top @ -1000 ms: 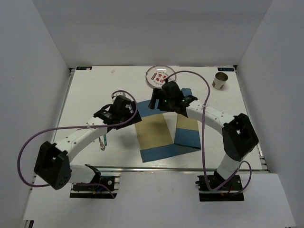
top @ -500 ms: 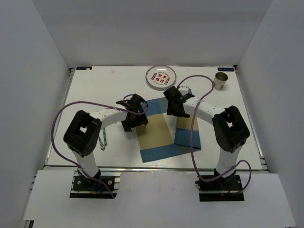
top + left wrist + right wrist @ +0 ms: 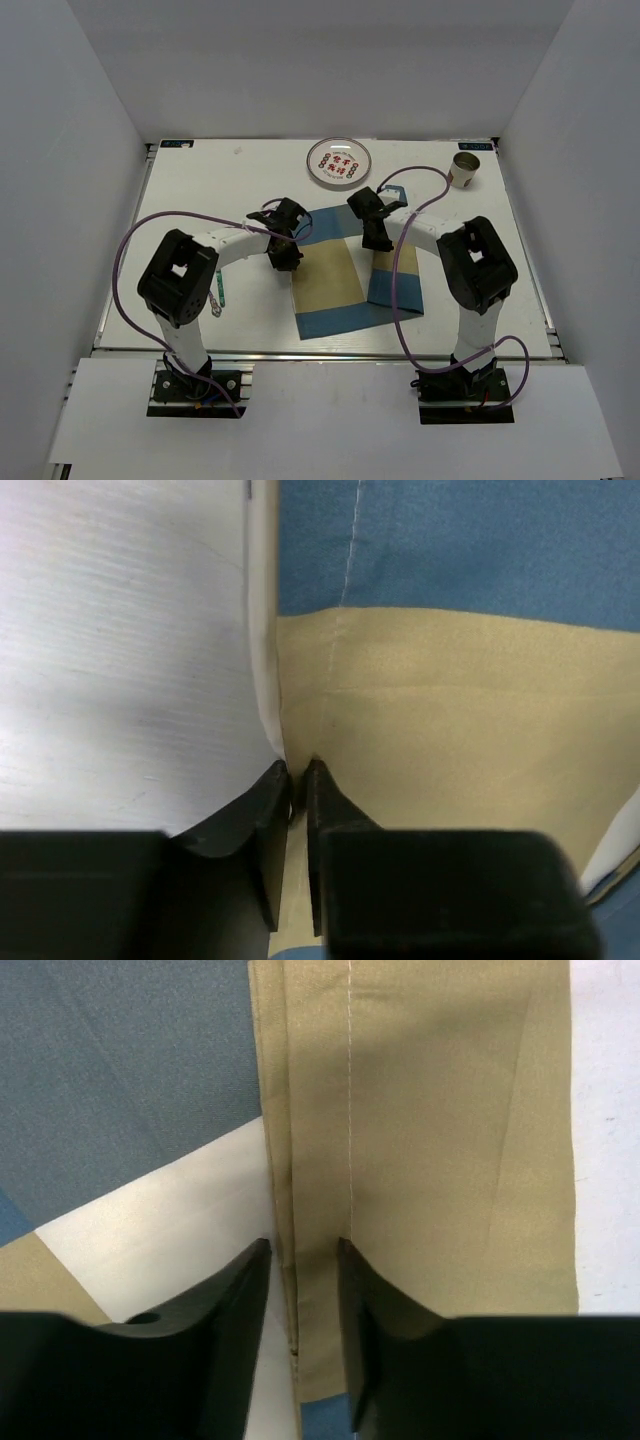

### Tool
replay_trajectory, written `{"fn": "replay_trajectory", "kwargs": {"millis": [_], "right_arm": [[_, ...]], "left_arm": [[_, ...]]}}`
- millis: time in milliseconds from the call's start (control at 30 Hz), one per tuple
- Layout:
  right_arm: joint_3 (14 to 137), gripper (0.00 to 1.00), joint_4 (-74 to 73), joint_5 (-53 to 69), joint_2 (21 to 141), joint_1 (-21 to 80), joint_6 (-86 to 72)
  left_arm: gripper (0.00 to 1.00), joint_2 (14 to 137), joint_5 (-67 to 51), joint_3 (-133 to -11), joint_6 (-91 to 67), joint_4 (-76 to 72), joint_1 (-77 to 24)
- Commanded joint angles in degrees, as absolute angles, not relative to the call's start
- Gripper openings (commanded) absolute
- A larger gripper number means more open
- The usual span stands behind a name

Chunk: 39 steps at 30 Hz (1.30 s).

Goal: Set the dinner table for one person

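Since a second ago, left hand (image 3: 298, 765) and right hand (image 3: 303, 1245) have dropped onto the placemat (image 3: 330, 290), mid-frame on the white worktop (image 3: 200, 190). The left hand clenches the cloth's left edge. The right hand straddles a tan fold, and I cannot tell whether it is clamped. A plate (image 3: 339, 162) and a cup (image 3: 463, 169) stand along the top.

Red marks on plate (image 3: 339, 162), upper centre: unreadable. Small stickers (image 3: 176, 144) at far corners of dinner table (image 3: 180, 200): unreadable too.

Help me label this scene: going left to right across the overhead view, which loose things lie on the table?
Green-handled utensil → plate → cup. The cloth mat overlaps the plate's span, so it is left out.
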<state>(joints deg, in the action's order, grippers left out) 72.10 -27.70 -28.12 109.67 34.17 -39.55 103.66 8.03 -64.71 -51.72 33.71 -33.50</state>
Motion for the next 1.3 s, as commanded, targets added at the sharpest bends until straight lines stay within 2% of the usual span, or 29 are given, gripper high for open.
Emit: {"fn": "replay_trajectory", "kwargs": {"millis": [0, 33, 67, 100, 167, 200, 533, 833, 1167, 1200, 1233, 1267], "right_arm": [[70.4, 0.32, -27.69, -28.91, 109.6, 33.84, -39.99], [70.4, 0.25, -27.69, -29.09, 108.99, 33.75, -39.9], [70.4, 0.21, -27.6, -29.09, 108.64, 33.84, -39.82], [70.31, 0.11, -27.6, -29.27, 108.28, 33.84, -39.38], [70.4, 0.02, -27.69, -29.44, 107.49, 34.01, -39.11], [70.4, 0.0, -27.51, -29.44, 107.23, 33.93, -39.02], [66.01, 0.0, -23.3, -23.92, 99.33, 31.29, -36.3], [61.27, 0.0, -22.59, -22.15, 90.97, 22.77, -32.78], [48.61, 0.0, -21.88, -24.87, 81.48, 14.6, -36.03], [48.34, 0.03, -22.23, -25.4, 80.69, 14.24, -36.47], [47.73, 0.2, -22.58, -25.84, 79.2, 13.98, -36.56], [47.72, 0.46, -22.94, -26.45, 78.41, 13.71, -36.56]], "left_arm": [[0.19, 105.47, 6.86, -64.42, -50.8, 32.61, -33.75], [0.11, 105.64, 6.25, -64.34, -50.45, 32.35, -33.75], [0.08, 105.82, 5.98, -64.34, -50.28, 32.08, -33.75], [0.05, 105.99, 5.54, -64.34, -50.27, 31.65, -33.75], [0.0, 106.43, 5.36, -64.6, -50.19, 31.38, -33.22], [0.0, 106.61, 5.36, -64.77, -50.19, 31.64, -33.22], [0.0, 106.52, 9.4, -67.15, -50.54, 33.05, -33.22], [0.0, 108.55, 15.38, -72.15, -52.21, 35.68, -31.56], [0.0, 108.72, 20.83, -77.43, -50.89, 39.64, -27.77], [0.0, 108.55, 20.92, -77.78, -50.71, 39.9, -26.99], [0.0, 108.37, 21.18, -78.13, -50.63, 40.08, -26.29], [0.0, 108.28, 21.36, -78.48, -50.19, 40.43, -26.28]]}}
